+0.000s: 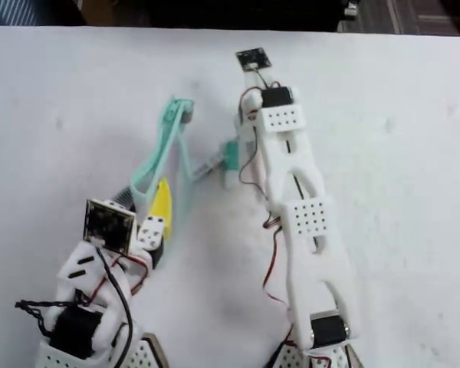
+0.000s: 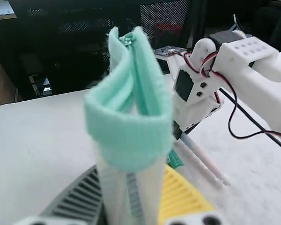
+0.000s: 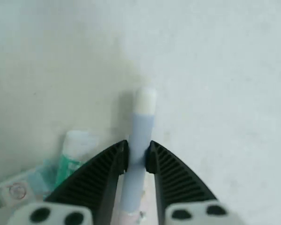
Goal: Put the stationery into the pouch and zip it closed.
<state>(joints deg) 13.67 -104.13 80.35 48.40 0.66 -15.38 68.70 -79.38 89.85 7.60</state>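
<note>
It looks like an office or lab workroom: a plain white table stands near, and black mesh-backed office chairs crowd the dim space beyond it.

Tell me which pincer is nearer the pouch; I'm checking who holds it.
Left. The left pincer is clamped on the pouch; the right pincer is beside it, gripping a pen.

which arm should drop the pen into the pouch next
Right: the right claw grips the pen, close beside the pouch that the left claw holds up.
</note>
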